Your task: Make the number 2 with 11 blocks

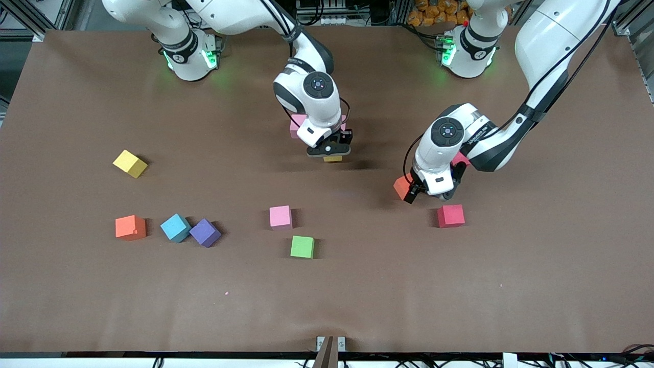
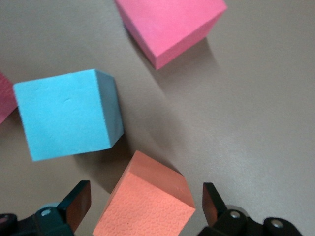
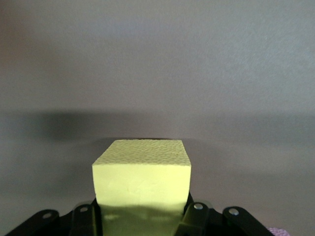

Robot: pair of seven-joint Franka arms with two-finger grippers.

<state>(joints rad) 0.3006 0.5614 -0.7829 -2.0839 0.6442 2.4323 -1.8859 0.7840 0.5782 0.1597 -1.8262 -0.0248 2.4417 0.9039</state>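
Two arms busy: both mid-job.
R gripper (image 1: 332, 153): jaws pinching yellow cube (image 3: 141, 178) over surface (image 1: 460, 286), for carrying.
L gripper (image 2: 142, 204): jaws spread astride orange cube (image 2: 147, 196), 9 o'clock of blue cube (image 2: 66, 115), set to grab.

We're in a robotics lab: two white arms (image 1: 306, 66) are bolted along the edge of a worktop (image 1: 460, 286) covered in plain brown sheeting. Aluminium framing (image 1: 30, 15) and bundled cables (image 1: 332, 10) crowd the edge past the bases, green status lights glowing

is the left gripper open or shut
Open. In the left wrist view the left gripper has its fingers spread on either side of an orange block, not touching it.
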